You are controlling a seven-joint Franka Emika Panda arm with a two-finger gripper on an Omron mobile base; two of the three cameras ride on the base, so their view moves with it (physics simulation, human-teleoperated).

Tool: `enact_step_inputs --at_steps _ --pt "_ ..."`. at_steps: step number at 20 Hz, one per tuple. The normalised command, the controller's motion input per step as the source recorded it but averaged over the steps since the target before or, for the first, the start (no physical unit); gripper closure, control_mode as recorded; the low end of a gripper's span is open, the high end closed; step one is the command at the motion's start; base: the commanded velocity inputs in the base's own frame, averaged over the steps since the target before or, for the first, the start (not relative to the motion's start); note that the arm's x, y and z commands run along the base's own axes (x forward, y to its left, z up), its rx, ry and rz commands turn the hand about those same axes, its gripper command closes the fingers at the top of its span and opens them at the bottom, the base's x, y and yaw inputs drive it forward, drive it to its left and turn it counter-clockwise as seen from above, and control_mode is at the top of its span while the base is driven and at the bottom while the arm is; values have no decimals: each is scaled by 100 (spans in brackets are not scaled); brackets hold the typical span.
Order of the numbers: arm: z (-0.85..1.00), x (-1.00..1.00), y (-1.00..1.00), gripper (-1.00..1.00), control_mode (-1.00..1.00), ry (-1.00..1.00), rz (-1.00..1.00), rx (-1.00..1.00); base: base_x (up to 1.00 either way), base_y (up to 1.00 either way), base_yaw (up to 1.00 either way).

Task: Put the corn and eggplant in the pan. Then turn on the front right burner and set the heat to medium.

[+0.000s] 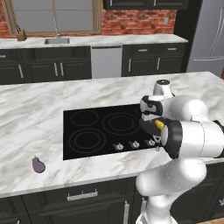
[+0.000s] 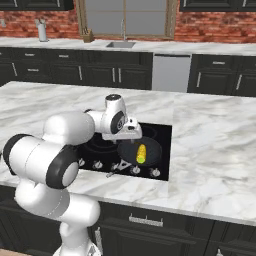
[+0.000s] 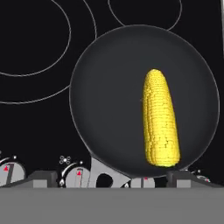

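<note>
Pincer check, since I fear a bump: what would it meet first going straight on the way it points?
Probably the pan below the open pincer, near the corn; depth is unclear.

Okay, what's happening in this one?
A white robot arm is loading vegetables into a pan on the cooktop's front right burner. The corn already lies in the pan, and the gripper hangs open just above it, holding nothing. The eggplant sits on the marble counter to the left of the cooktop, not yet picked up.

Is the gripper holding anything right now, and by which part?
Nothing. The gripper is open above the pan; the corn lies loose inside it.
</note>
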Motion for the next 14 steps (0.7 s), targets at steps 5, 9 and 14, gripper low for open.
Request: enact_step_inputs --at_steps 5,9,14 --pt "16 -33 100 -100 -100 18 0 0 0 0 0" --pt "1 -33 99 -100 -100 13 5 5 0 0 0" --pt "0 -34 89 -100 -100 14 11 9 0 0 0"
